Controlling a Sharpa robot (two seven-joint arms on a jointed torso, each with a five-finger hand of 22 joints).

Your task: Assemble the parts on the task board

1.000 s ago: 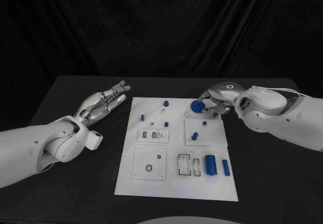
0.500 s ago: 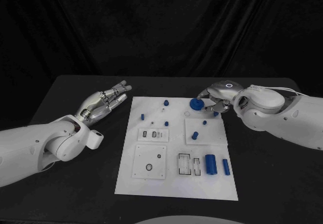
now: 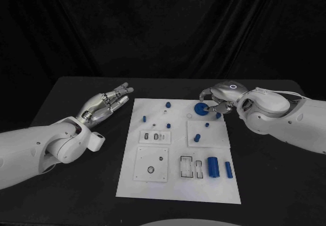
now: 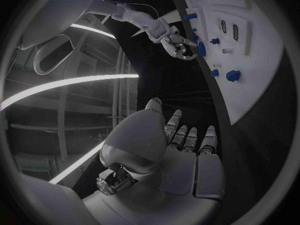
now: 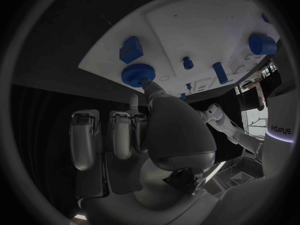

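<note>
The right hand (image 3: 218,100) is reaching over the far right corner of the task board (image 3: 178,188), fingers curled toward a round blue ridged part (image 3: 199,108). In the right wrist view one fingertip (image 5: 145,83) is touching the rim of that part (image 5: 137,75); whether the part is actually being gripped cannot be told (the other fingers are curled and clear of it). The part is sitting at the board's far edge, just beside a blue block-shaped part (image 5: 130,48). Further along the board, two blue cylinders (image 3: 213,165) are lying side by side near the near right corner. The left hand (image 3: 103,104) is hovering open and empty over the table (image 3: 272,188), just off the board's left edge, fingers extended and apart.
</note>
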